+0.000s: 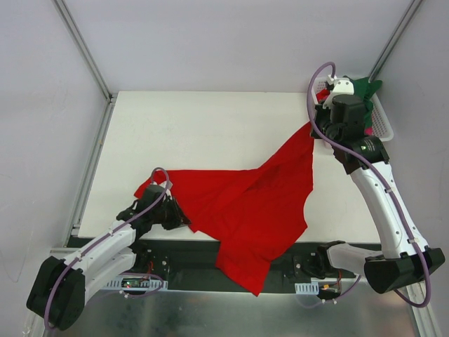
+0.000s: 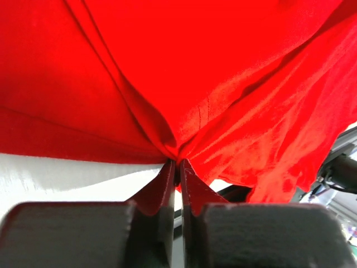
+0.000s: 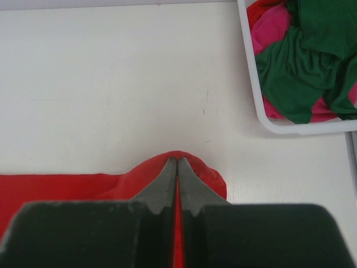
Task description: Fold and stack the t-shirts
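- The white table (image 1: 203, 126) is where the shirt gets spread. I judge that to be the step in hand, so both arms should draw apart evenly and lower the cloth flat.
- The red t-shirt (image 1: 259, 203) stretches slantwise between the two grippers. It is rumpled, and its lower part hangs over the table's near edge. That overhang needs bringing onto the top before any fold.
- The white basket (image 3: 262, 111), at the far right corner, holds the dark green t-shirt (image 3: 301, 61) and the magenta-pink t-shirt (image 3: 270, 28), bunched together.
- The left gripper (image 2: 178, 163) is pinched tight on a gathered fold of red cloth near the table's front left.
- The right gripper (image 3: 177, 162) is clamped on a red edge near the basket.
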`<action>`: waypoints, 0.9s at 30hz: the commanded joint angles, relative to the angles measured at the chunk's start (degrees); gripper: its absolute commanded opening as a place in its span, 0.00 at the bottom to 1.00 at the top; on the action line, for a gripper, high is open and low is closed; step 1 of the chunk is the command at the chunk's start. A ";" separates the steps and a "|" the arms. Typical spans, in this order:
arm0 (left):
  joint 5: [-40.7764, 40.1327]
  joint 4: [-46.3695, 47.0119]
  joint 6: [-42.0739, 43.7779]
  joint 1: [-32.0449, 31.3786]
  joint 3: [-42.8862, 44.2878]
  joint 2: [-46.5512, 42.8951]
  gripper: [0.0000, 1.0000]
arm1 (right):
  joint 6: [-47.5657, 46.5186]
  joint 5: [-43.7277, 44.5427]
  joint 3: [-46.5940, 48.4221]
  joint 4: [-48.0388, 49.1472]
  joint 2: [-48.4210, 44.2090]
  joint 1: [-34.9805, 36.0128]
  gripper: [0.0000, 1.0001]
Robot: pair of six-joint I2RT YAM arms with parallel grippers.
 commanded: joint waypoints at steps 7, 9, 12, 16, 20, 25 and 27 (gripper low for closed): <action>2.41 1.63 -0.74 -0.85 1.19 -0.99 0.00 | -0.49 0.62 0.08 1.56 -1.58 0.08 0.02; 3.38 0.32 -0.83 -0.85 3.99 -2.22 0.00 | -0.49 0.71 0.08 1.56 -1.67 0.17 0.02; 3.56 -3.97 0.40 -0.85 10.56 -3.63 0.00 | -0.57 0.71 0.08 1.47 -1.67 0.17 0.02; 1.81 -10.65 4.09 -0.76 19.90 -3.81 0.00 | -0.49 0.71 0.08 1.38 -1.76 0.17 0.01; 0.14 -14.18 7.78 -0.85 26.24 -2.58 0.00 | -0.57 0.54 0.26 1.47 -1.85 0.08 0.01; -0.31 -14.54 8.75 -0.85 23.88 -0.04 0.00 | -0.57 0.45 0.26 1.38 -1.76 0.08 0.01; -0.22 -14.01 8.93 -0.93 20.03 0.50 0.00 | -0.57 0.54 0.17 1.29 -1.76 0.17 0.01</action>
